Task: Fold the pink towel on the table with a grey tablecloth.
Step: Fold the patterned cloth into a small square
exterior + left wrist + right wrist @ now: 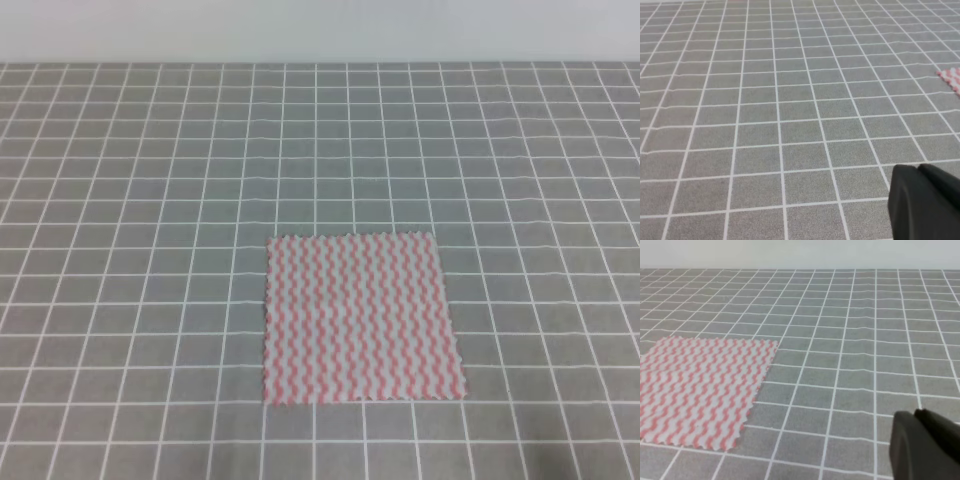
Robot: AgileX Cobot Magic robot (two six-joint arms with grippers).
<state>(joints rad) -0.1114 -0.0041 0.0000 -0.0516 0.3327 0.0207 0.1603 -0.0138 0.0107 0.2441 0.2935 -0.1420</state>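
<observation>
Pink towel (362, 318) lay spread flat and unfolded on the bench (150, 200), a little toward six o'clock from the middle of the grey gridded cloth in the overhead view, its edges nearly square with the white lines. No fold had been made in it, so I judged the task was at its very start, the approach not yet begun. Neither arm showed in the overhead view.

From the left wrist view only a dark corner of the left pincer (925, 202) showed at five o'clock, with a sliver of the towel's edge far off at three o'clock, well apart from it. From the right wrist view the right pincer (925, 445) was likewise a dark lump at five o'clock, the towel lying toward nine o'clock, near but not touching. Whether either pincer's jaws stood apart or together I could not tell; the fingertips were dark shapes side by side in both.

The next move, as I judged it, called for a pincer to come down on one edge or corner of the thin cloth, pinch it without bunching, and carry it over to the opposite edge. The towel's pinked border looked flat against the bench, which might make the pinch awkward.
</observation>
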